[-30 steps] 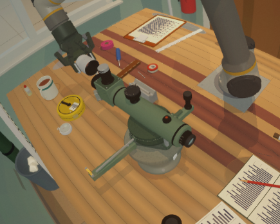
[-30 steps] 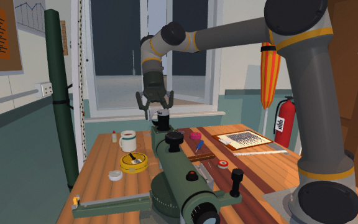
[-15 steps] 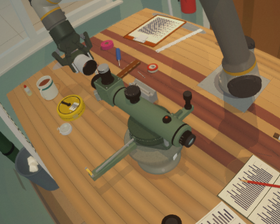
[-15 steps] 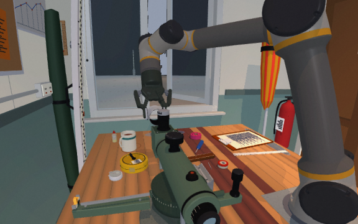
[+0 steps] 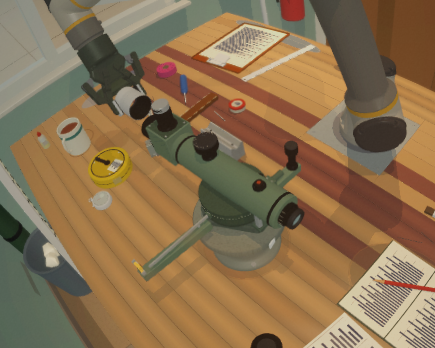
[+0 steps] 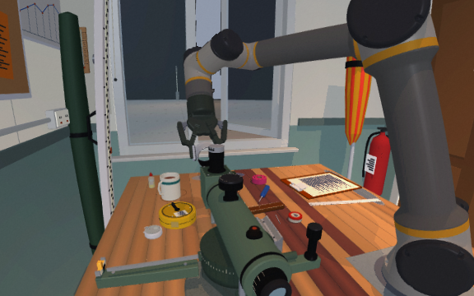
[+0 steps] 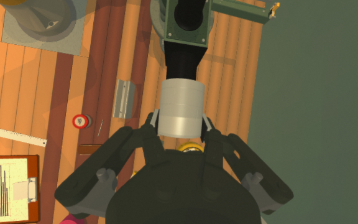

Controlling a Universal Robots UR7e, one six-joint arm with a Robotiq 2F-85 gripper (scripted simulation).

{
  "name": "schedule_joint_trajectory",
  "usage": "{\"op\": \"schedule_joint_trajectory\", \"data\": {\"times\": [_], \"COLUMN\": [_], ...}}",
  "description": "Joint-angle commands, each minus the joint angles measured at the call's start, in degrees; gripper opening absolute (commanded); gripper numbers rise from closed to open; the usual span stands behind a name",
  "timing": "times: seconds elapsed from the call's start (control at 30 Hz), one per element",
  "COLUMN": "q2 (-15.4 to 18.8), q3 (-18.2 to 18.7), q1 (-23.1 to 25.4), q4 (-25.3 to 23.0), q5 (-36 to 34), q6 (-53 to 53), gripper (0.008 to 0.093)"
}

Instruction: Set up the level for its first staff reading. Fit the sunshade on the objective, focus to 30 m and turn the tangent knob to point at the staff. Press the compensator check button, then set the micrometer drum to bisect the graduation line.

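My gripper [image 7: 180,124] has its fingers closed on either side of the pale cylindrical sunshade [image 7: 181,107]. The sunshade [image 5: 132,102] hangs in the air just off the objective end of the green level [image 5: 225,176]. Its open dark mouth points at the objective [image 5: 150,124]. In the wrist camera the sunshade lines up with the black objective barrel [image 7: 182,62]. The level stands on its round base at the middle of the bench. On its body are a black focus knob [image 5: 205,145], a red button [image 5: 258,185] and a black knob on a side bracket [image 5: 291,154]. The eyepiece [image 5: 291,217] faces the near edge.
A mug [image 5: 74,135] stands at the left of the bench, beside a yellow tape reel [image 5: 110,166] and a small white cap [image 5: 101,200]. Beyond the level lie a metal block [image 5: 227,141], a red-and-white roll [image 5: 237,105], a screwdriver [image 5: 184,87], a pink roll [image 5: 166,69] and a clipboard [image 5: 241,45].
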Motion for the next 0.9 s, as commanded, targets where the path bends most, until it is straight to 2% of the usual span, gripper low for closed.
{"op": "schedule_joint_trajectory", "data": {"times": [0.0,0.87], "q2": [0.0,0.6], "q3": [0.1,4.7], "q1": [0.0,0.0], "q4": [-0.2,-5.4], "q5": [0.0,0.0], "q6": [0.0,0.0], "gripper": [0.0080,0.0080]}}
